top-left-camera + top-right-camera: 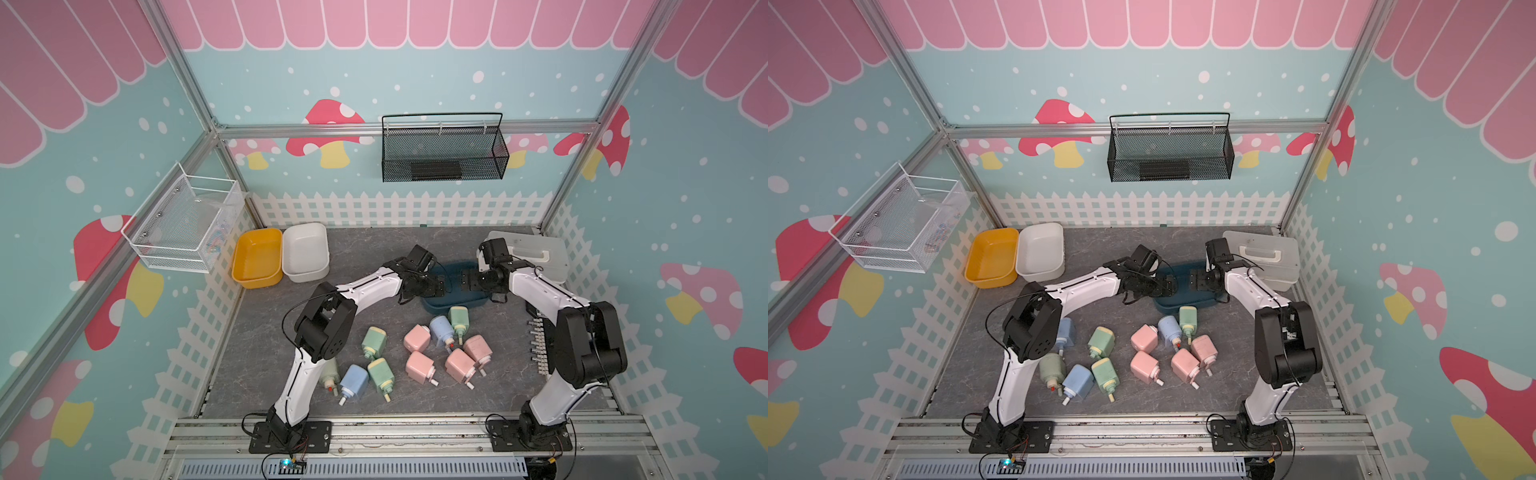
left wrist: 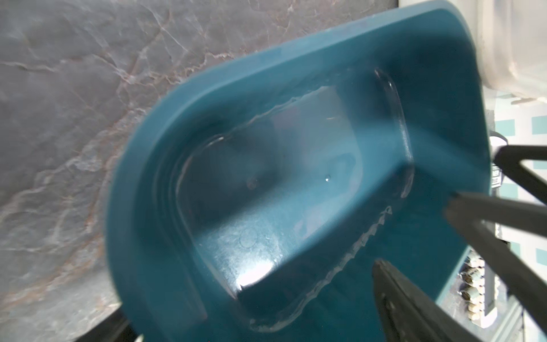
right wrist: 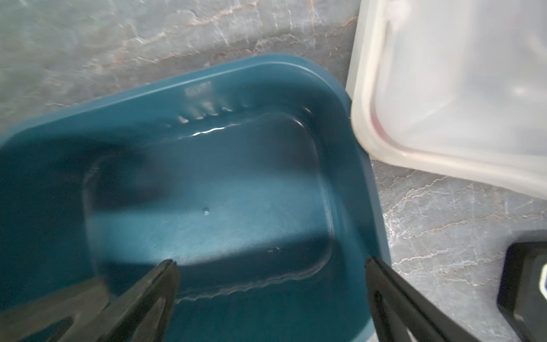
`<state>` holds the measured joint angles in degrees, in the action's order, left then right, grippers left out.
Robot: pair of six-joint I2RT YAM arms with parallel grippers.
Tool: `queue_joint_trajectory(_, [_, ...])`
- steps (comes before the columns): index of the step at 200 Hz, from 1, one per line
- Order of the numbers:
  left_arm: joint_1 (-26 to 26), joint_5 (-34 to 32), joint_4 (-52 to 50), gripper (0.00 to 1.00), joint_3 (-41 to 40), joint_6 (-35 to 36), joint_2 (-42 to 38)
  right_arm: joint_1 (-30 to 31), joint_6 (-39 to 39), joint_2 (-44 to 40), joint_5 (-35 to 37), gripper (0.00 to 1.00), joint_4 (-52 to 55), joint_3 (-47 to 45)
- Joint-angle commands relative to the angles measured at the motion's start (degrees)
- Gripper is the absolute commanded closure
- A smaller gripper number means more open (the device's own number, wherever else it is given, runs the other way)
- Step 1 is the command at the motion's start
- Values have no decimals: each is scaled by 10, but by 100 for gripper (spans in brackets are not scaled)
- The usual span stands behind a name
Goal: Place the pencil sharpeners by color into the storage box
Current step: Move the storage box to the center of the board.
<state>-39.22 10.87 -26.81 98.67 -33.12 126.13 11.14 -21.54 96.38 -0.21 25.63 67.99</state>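
Left gripper (image 1: 446,284) and right gripper (image 3: 269,262) are spread wide, nothing held, tips facing over the bin (image 3: 236,71) in the bench's (image 1: 365,257) back half. Sharpeners (image 1: 417,337) are scattered toward the front edge, apart from both grippers; a green sharpener (image 1: 459,316) lies just beside the bin's front rim. A blue sharpener (image 1: 1065,332) by the left arm (image 1: 1034,324) is shown in a top view, hidden elsewhere.
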Motion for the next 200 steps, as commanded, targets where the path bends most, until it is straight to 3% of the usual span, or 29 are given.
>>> queue_joint_trajectory(1, [3, -18, -2, 1, -7, 15, -39, -3, -12, -38, -24, 1, -50, -21])
queue_joint_trajectory(29, [12, -25, -2, 1, -25, 20, -57, -3, -6, -72, 1, 1, -105, -61])
queue_joint_trajectory(58, [15, -39, -2, 1, -36, 12, -57, -7, 5, -65, 62, 1, -92, -60])
queue_joint_trajectory(139, [18, -3, -4, 1, 8, 9, -19, -17, 32, 59, 63, 6, -9, 31])
queue_joint_trajectory(200, [18, 24, -12, 1, 67, -4, 25, -16, 28, 35, 10, 16, -15, -7])
